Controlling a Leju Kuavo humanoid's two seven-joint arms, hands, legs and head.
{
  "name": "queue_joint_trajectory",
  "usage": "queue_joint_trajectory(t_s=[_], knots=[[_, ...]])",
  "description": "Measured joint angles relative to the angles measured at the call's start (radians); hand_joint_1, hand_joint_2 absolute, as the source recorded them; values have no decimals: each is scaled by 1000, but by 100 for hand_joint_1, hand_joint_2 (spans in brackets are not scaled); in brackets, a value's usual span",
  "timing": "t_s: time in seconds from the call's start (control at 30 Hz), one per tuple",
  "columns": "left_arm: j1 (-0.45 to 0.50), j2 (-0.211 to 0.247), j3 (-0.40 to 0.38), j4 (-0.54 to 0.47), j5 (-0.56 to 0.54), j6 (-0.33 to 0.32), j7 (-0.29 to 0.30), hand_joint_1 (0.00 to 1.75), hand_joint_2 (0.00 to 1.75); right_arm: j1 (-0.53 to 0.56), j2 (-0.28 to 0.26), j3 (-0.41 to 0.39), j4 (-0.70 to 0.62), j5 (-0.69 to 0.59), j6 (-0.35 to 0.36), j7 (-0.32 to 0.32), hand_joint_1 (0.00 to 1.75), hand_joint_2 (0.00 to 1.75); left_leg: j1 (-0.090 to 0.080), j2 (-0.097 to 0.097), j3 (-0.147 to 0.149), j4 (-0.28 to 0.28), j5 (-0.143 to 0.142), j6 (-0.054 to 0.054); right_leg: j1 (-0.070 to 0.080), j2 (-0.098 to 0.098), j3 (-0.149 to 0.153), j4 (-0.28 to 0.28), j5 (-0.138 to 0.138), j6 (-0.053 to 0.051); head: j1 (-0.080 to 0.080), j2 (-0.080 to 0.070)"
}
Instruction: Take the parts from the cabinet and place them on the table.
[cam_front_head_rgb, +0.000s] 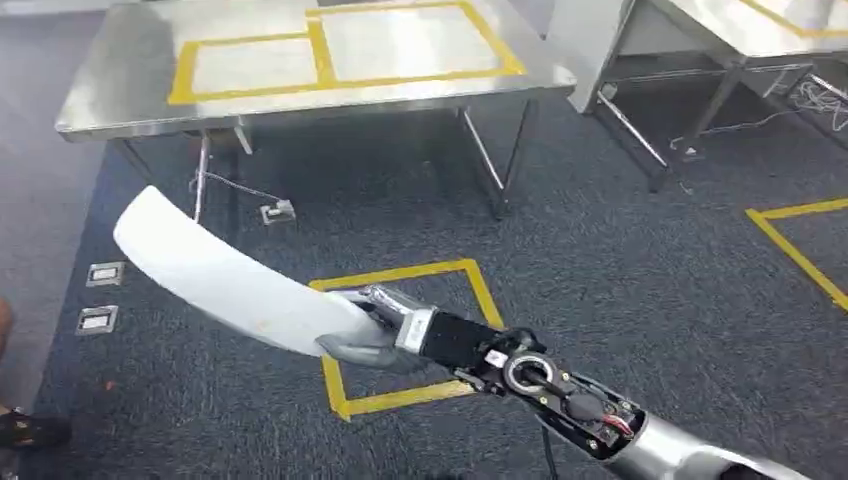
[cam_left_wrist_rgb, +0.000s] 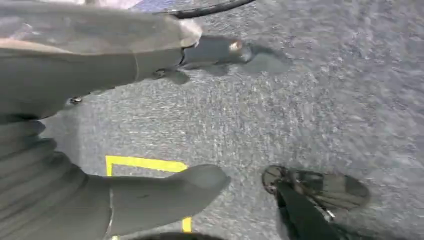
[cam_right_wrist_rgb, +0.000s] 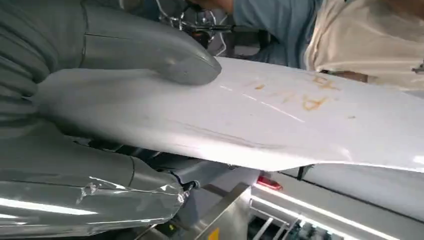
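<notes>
At the left edge of my head view I see grey floor with two floor sockets, then blue-grey carpet across the room. Upper left stands a steel table marked with yellow tape rectangles; a second steel table sits upper right. Low and centre, my right hand grips one end of a long, curved white part, held in the air over a yellow square taped on the carpet, thumb pressed on its top face. My left hand hangs over carpet, fingers apart, holding nothing.
</notes>
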Motion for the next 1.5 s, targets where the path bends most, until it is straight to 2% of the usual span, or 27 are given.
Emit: queue_joint_trajectory(t_s=[0.1, 0.17, 0.23, 0.27, 0.3, 0.33, 0.37, 0.4, 0.47, 0.53, 0.63, 0.7, 0.77, 0.8, 0.83, 0.87, 0.9, 0.93, 1.03, 1.13, 1.2, 1.27, 1.3, 1.33, 1.4, 1.47, 1.5], knots=[[-7, -3, 0, 0, -2, 0, 0, 0, 175, -2, 3, 0, -3, 0, 0, -2, 173, 175, 2, 7, -135, 217, 61, -13, -13, 0, 59, -36, -21, -10, -11, 0], [-5, -3, 0, 0, -2, 0, 0, 0, 175, -1, 3, 1, -2, 0, 1, -1, 173, 175, 5, 10, -236, 303, -16, -23, -15, 2, 96, -46, -46, -10, -15, 0], [-3, -2, 0, 0, -1, 0, 1, 0, 175, -1, 3, 1, -2, 0, 1, -1, 173, 175, 7, 12, -294, 294, -102, -27, -19, 7, 135, -47, -79, -8, -21, 0], [0, 0, 0, 0, -1, 0, 3, 0, 175, 0, 3, 2, -2, 0, 1, -1, 173, 175, 7, 12, -306, 258, -109, -30, -20, 10, 156, -47, -96, -6, -25, 0], [3, 2, 0, 0, -1, 0, 5, 0, 175, 1, 3, 2, -2, 0, 1, -1, 173, 175, 8, 12, -308, 198, -79, -29, -22, 11, 180, -47, -115, -4, -26, 0], [5, 3, 0, 0, 0, 2, 8, 0, 175, 1, 3, 2, -2, 0, 0, -1, 173, 175, 7, 13, -305, 127, -4, -26, -23, 11, 202, -47, -133, -1, -30, 0], [9, 4, 0, 0, 1, 3, 9, 0, 175, 2, 3, 2, -2, 0, 0, 0, 173, 175, 7, 16, -304, 47, 129, -21, -22, 10, 209, -50, -152, 4, -35, 0], [17, 5, 0, 0, 2, 5, 11, 0, 175, 3, 3, 2, 1, 0, 0, 0, 173, 175, 3, 18, -313, 9, 223, -19, -18, 13, 232, -40, -172, 10, -42, 0], [13, 5, 0, 0, 2, 6, 12, 0, 175, 4, 3, 3, 0, 0, 0, 4, 173, 175, 0, 14, -299, 23, 204, -6, -17, 16, 250, -56, -194, 23, -38, 0], [8, 4, 0, 0, 2, 6, 11, 0, 175, 0, 4, 2, -4, 0, -2, 4, 173, 175, 4, 16, -276, 14, 189, 6, -17, 16, 251, -20, -176, 34, -34, 0], [7, 4, 0, 0, 3, 7, 11, 0, 175, 1, 4, 3, -8, 4, -3, 8, 173, 175, 4, 14, -222, 0, 155, 23, -20, -1, 122, 193, -164, 46, -14, 0], [8, 5, 0, 0, 4, 9, 11, 0, 175, 5, 4, 3, -8, 4, -5, 10, 173, 175, 4, 13, -179, -11, 126, 25, -20, -2, 32, 272, -265, 49, -7, 0], [8, 6, 0, 0, 4, 9, 12, 0, 175, 4, 4, 3, -8, 5, -6, 12, 173, 175, 3, 10, -129, -19, 95, 24, -20, -4, -12, 247, -349, 51, -1, 0], [8, 6, 0, 0, 3, 9, 13, 0, 175, 4, 4, 3, -9, 5, -7, 14, 173, 175, 2, 7, -100, -21, 77, 23, -20, -4, -22, 202, -339, 48, 3, 0], [8, 6, 0, 0, 3, 9, 13, 0, 175, 4, 4, 3, -8, 6, -7, 16, 173, 175, 1, 7, -70, -21, 54, 22, -19, -4, -27, 135, -269, 41, 9, 0], [9, 5, 0, 0, 3, 9, 13, 0, 175, 5, 4, 3, -8, 6, -8, 18, 173, 175, -1, 7, -50, -23, 36, 21, -16, -4, -30, 70, -152, 30, 14, 0], [10, 0, 0, 0, 2, 9, 13, 0, 175, 9, 2, 3, -8, 6, -11, 21, 173, 175, -3, 7, -32, -15, 17, 19, -12, -5, -49, 2, 7, 21, 12, 0], [5, 0, 0, 0, 0, 9, 13, 0, 175, 11, 2, 3, -10, 7, -14, 25, 173, 175, -6, -1, -23, -19, -1, 10, -7, -4, -36, 3, 29, 19, 6, 0], [-4, 0, 0, 0, -5, 6, 11, 0, 175, 0, 2, 1, -24, 10, -19, 27, 173, 175, 0, 1, 3, -6, -1, -5, -4, 0, 4, -4, 9, -1, 2, 0], [-11, -2, 0, 0, -7, 2, 11, 0, 175, 1, 2, -1, -35, 19, -21, 29, 173, 175, 3, 9, -138, 212, 44, -17, -13, 0, 49, -31, -11, -15, -10, 0], [-7, -2, 0, 0, -11, 0, 10, 0, 175, 5, 2, 0, -35, 21, -23, 32, 173, 175, 6, 11, -246, 312, -45, -27, -14, 2, 83, -40, -37, -15, -11, 0], [-5, 1, 0, 0, -13, -1, 10, 0, 175, 5, 2, -1, -35, 21, -29, 35, 173, 175, 7, 12, -297, 295, -121, -29, -17, 8, 123, -41, -69, -13, -16, 0], [0, 3, 0, 0, -14, -1, 10, 0, 175, 5, 2, -1, -36, 21, -31, 36, 173, 175, 6, 12, -305, 251, -114, -29, -20, 11, 145, -41, -86, -11, -19, 0], [2, 5, 0, 0, -15, -1, 10, 0, 175, 7, 2, -1, -36, 21, -32, 37, 173, 175, 6, 12, -305, 188, -70, -29, -21, 12, 167, -41, -104, -8, -24, 0], [11, 8, 0, 1, -16, -2, 10, 0, 175, 12, 0, -3, -35, 21, -33, 37, 173, 175, 5, 18, -306, 37, 166, -18, -20, 12, 186, -42, -137, 0, -39, 0], [8, 11, 0, 0, -16, -4, 9, 0, 175, 15, 0, -3, -40, 22, -35, 42, 173, 175, 0, 12, -308, 10, 200, -11, -13, 17, 209, -45, -179, 12, -39, 0], [7, 10, 0, 0, -16, -4, 9, 0, 175, 15, 0, -5, -44, 22, -35, 42, 173, 175, 3, 11, -299, 5, 199, -6, -13, 18, 242, -40, -173, 17, -40, 0]])
